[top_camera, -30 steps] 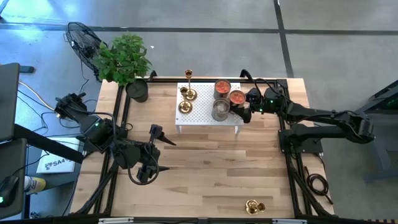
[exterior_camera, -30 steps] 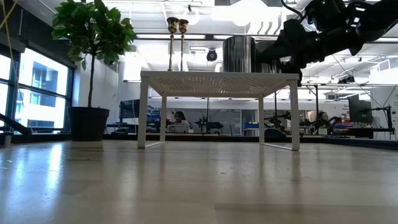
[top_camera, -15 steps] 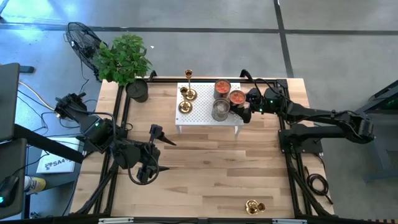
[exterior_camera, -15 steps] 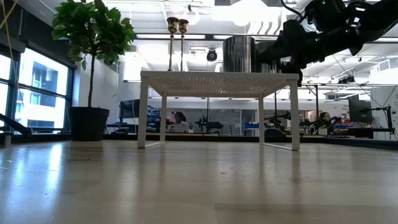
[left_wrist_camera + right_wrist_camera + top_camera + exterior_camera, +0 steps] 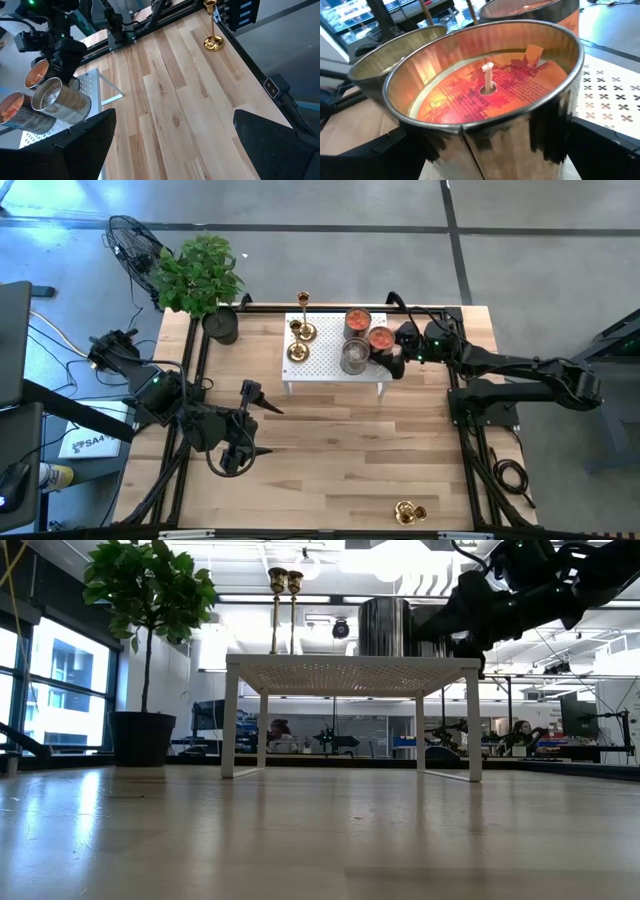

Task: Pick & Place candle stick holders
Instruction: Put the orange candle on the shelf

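Candle stick holders (image 5: 300, 330) stand in a cluster at the left end of the small white perforated stand (image 5: 335, 370) at the table's far side, and from above one more candle stick holder (image 5: 405, 510) stands alone at the near edge, toward the right. In that same high view the right gripper (image 5: 392, 360) sits at the stand's right end beside the metal candle tins (image 5: 368, 338), its fingers spread wide, while the left gripper (image 5: 262, 430) hangs over bare boards with its fingers spread and holding nothing — well apart from every holder. At table height, two holders (image 5: 279, 582) rise upright on the stand's left side, stems vertical, and the right arm crowds the tins on the other side. The left wrist camera looks across the boards to the lone holder (image 5: 212, 35), upright and far from its fingers (image 5: 85, 145). The right wrist camera is filled by a tin with a wick (image 5: 490, 95) between its dark fingers (image 5: 385, 150) — I judge the tins lie between it and the holders.
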Robot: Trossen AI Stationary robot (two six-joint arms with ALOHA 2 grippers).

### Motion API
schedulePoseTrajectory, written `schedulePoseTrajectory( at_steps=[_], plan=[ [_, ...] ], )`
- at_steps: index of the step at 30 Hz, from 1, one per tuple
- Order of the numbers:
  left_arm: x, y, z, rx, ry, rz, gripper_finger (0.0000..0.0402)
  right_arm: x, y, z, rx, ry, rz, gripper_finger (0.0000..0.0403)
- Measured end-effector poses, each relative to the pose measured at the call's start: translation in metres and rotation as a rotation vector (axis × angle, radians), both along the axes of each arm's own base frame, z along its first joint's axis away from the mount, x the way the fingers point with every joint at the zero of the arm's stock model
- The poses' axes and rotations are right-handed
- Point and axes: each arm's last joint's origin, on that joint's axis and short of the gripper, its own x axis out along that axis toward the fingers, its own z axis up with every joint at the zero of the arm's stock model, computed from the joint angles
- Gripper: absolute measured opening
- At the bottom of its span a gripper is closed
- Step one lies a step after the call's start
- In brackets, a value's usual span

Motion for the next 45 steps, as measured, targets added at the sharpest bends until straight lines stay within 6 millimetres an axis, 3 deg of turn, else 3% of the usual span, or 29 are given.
schedulePoseTrajectory(
  at_steps=[27,45],
  plan=[
    [0.000,-0.001,0.000,-0.023,0.015,-0.032,0.0397,0.000,0.000,0.002,0.037,-0.027,-0.008,0.0400],
    [0.000,-0.001,-0.001,-0.024,0.016,-0.032,0.0397,0.007,0.010,0.007,-0.163,-0.030,0.084,0.0400]
  ],
)
